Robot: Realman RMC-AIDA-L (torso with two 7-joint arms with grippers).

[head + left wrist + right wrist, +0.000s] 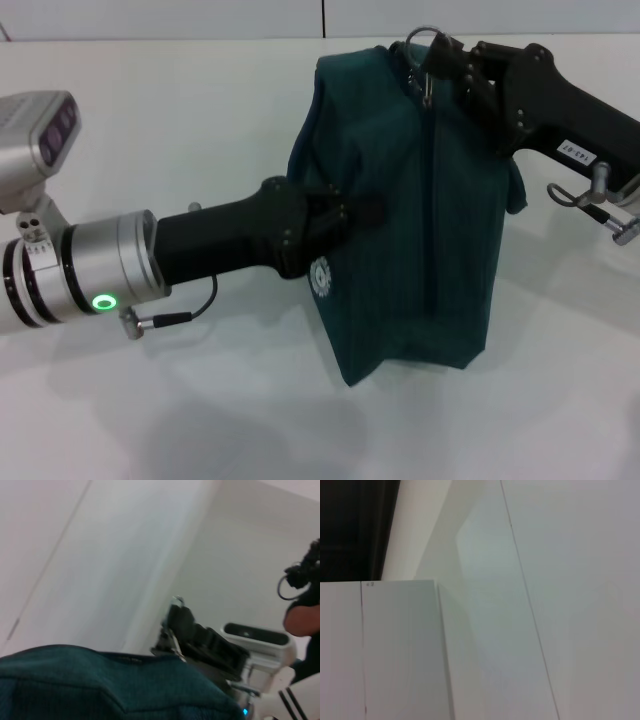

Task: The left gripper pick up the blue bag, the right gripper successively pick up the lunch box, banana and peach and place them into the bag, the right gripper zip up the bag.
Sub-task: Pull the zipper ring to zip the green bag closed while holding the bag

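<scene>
Step in hand: zipping, by the look of it. No lunch box, banana or peach is showing on the bench, so they are probably inside already.

Blue bag [420, 220]: held up over the white bench [200, 120], toward the far edge and right of centre, bulging and slumping. Its zip line is running roughly from the raised top end down toward the bench, slightly slanted.

Left tool [345, 215]: reaching in from the left edge, fingers clenched on a fold of bag fabric at mid-height, just above the round white logo [320, 277]. It is bracing the bag.

Right tool [440, 62]: coming in from the right edge, sitting at the bag's raised top end. Its fingers are bunched around the metal ring pull [422, 40]; the head view is not showing clearly whether they are actually pinching it. Seen from the left wrist, the same tool [182, 630] is perching on the bag's upper seam.

Key relation: the pull is lying at the top end of the zip, right at the right tool and well apart from the left. The zip's long axis is running mostly up and down.

Risk: fabric bunching under the slider if the left hold is slipping.
</scene>
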